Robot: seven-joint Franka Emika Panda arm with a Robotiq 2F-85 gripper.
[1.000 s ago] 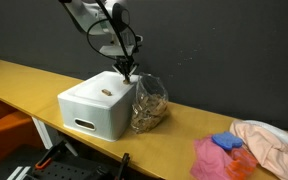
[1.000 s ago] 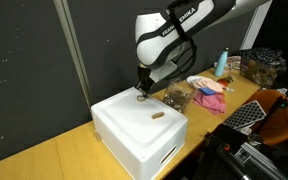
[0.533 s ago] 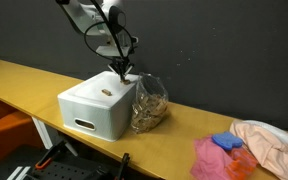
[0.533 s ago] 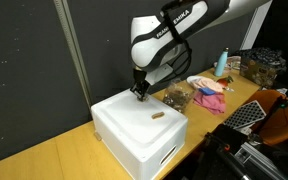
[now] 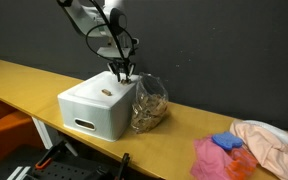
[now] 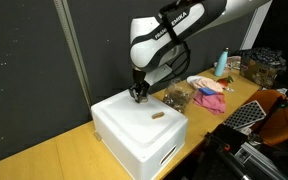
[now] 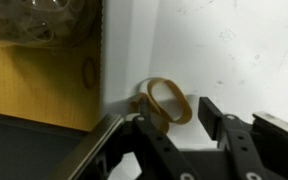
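Along the dark wall runs a long yellow table [image 5: 24, 75], seen in both exterior views. On it stands a white box [image 5: 89, 105], with a slot in its front face. The arm [image 6: 169, 30] bends down over the box's far end. A clear bag [image 5: 149, 103] full of brownish bits leans against the side of the box. Well apart from these, at the table's end, lie a cream cloth [image 5: 269, 140], a pink cloth [image 5: 212, 158] and a blue piece [image 5: 227, 142] between them.

The gripper [image 5: 121, 70] points straight down at the box's top, close to the edge beside the bag. In the wrist view its fingers stand parted, clenched on nothing. A tan band [image 7: 166, 102] stands on edge on the white top, right at the box's rim, between the two fingers and nearer to one of them. Whether it touches that finger I cannot tell. A small brown piece [image 6: 157, 114] lies flat on the top, apart from the gripper.
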